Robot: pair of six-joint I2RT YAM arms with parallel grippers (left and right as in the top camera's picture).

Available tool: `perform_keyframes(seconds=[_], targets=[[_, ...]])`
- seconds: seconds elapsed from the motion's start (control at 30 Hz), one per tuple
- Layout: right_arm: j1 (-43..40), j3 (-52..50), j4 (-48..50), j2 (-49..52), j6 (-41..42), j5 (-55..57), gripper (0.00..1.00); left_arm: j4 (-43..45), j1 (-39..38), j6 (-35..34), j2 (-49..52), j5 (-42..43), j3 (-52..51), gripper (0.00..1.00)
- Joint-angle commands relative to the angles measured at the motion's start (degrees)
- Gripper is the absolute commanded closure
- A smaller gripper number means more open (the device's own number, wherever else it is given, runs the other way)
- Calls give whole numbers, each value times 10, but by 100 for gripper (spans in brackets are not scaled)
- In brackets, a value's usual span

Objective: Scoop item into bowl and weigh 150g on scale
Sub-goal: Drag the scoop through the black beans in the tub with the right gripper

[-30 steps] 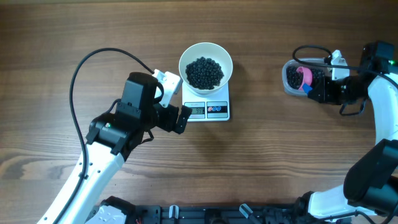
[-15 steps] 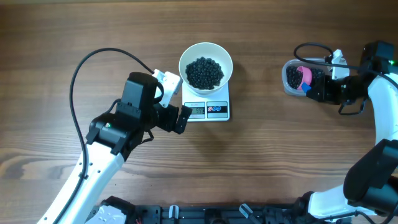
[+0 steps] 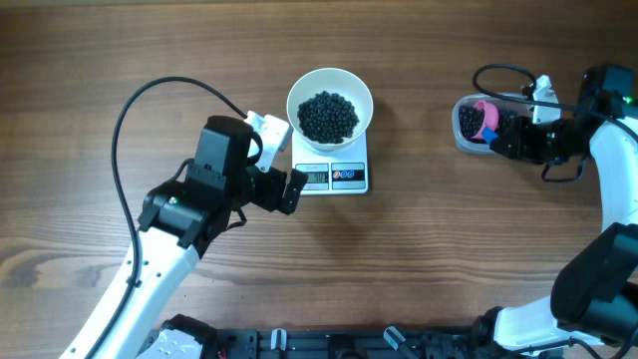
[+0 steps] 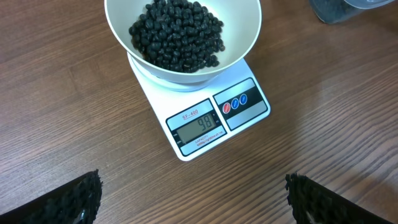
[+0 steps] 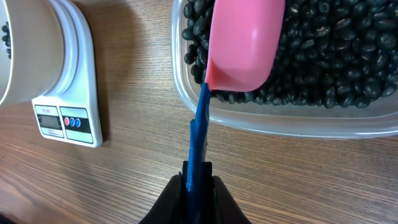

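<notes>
The white bowl [image 3: 293,100] [image 4: 118,25] sits on the scale [image 3: 334,178] [image 4: 214,121], holding a heap of the black item [image 3: 329,117] [image 4: 177,34]. The display reads 98. My left gripper [image 3: 289,175] [image 4: 196,208] hovers wide open just left of the scale, nothing between its fingers. At the far right, more of the item [image 5: 336,56] fills a clear tub [image 3: 463,142] [image 5: 280,121]. The pink scoop [image 3: 485,120] [image 5: 245,40] rests in the tub on the beans. My right gripper [image 3: 498,143] [image 5: 199,180] is shut on the scoop's blue handle [image 5: 199,134].
Bare wooden table lies between the scale and the tub. The left arm's black cable [image 3: 150,95] arcs over the table at the left. The right arm's cable [image 3: 498,75] loops just behind the tub.
My right gripper and the scoop have shifted slightly toward the far side of the tub. The left arm, bowl and scale have not moved.
</notes>
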Motion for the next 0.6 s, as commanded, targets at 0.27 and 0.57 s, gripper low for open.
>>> perform_keyframes(seconds=[0.27, 0.57], targets=[[2, 1, -12, 7, -14, -22, 96, 2, -3, 1, 2, 9, -4, 0], [1, 1, -12, 6, -13, -25, 96, 2, -3, 1, 2, 9, -4, 0]])
